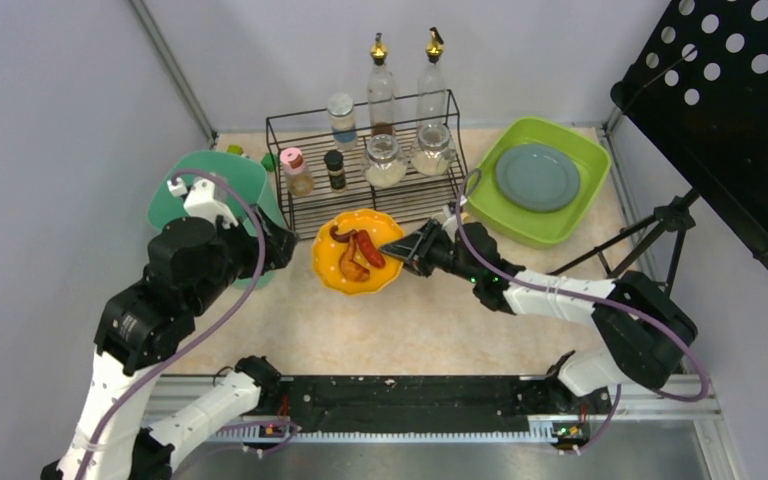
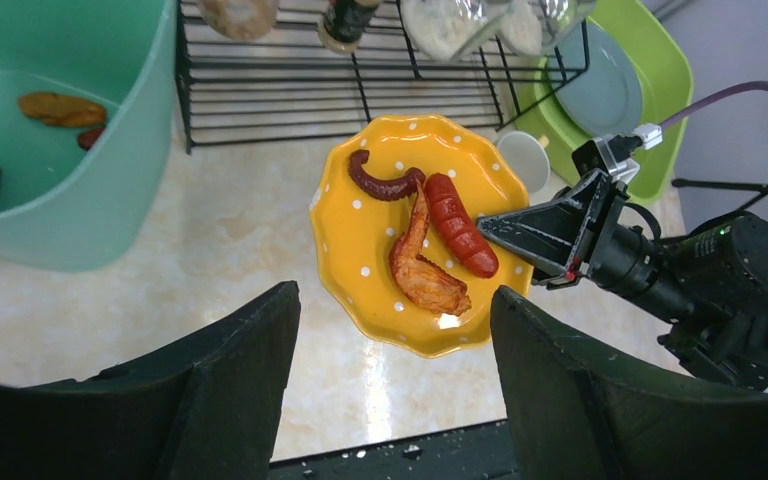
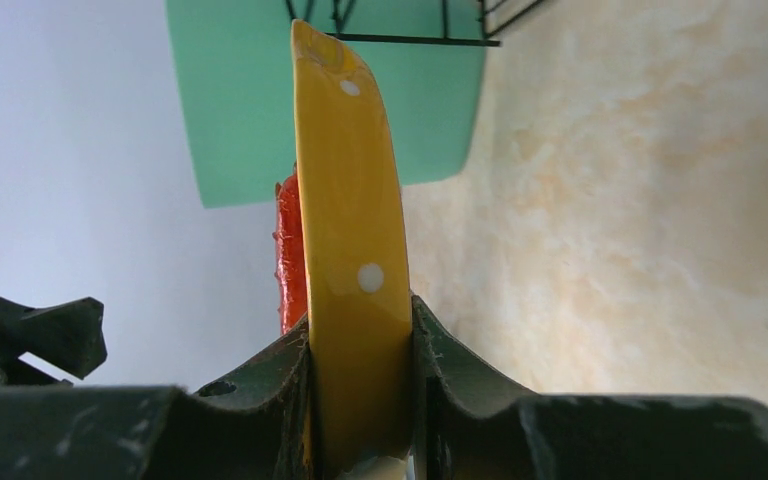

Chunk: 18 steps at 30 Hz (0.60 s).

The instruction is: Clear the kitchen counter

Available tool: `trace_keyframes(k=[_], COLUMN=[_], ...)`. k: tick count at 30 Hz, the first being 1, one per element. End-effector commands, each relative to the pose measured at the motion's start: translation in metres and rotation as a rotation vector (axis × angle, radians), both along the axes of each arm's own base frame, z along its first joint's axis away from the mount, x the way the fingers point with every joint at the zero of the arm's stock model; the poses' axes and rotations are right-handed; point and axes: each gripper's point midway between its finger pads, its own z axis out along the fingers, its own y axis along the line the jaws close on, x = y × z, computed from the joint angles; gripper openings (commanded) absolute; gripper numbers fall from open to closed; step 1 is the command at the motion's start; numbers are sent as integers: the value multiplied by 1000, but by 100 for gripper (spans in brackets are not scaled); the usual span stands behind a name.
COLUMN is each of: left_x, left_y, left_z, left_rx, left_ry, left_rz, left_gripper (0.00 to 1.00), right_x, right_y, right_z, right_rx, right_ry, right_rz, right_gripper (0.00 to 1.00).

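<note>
The right gripper (image 1: 405,250) is clamping the rim of one yellow plate (image 1: 381,281), which is carrying three food pieces (image 2: 459,236). The left gripper (image 2: 393,296) is hanging wide open above it. The kitchen counter (image 1: 440,320) is lying beneath both.

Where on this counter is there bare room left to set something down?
The widest bare stretch of the kitchen counter lies between the yellow plate and the black rail at the near edge. The back is crowded: teal bin, wire rack and lime-green tub stand in a row.

Right gripper (image 3: 360,345) clamps yellow dotted plate (image 3: 345,170) edge-on; red sausage (image 3: 290,260) on plate near the gripper.
</note>
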Motion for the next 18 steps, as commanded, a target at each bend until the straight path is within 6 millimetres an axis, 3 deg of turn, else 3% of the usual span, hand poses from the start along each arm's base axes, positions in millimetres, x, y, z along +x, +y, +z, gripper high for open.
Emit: trace_keyframes(k=[1,7,18], left_x=[7,12,8], left_y=[18,26,39], left_z=[30,54,73], left_rx=[65,94,105], left_ry=[-70,-107,-160], left_rz=[67,103,141], left_gripper=[75,75,76], right_x=[10,29,59], right_y=[33,61,105], right_z=[128,164,215], right_rx=[256,260,303], right_ry=[-211,-230,-249], right_rz=[76,113,162], right_gripper=[0,0,0])
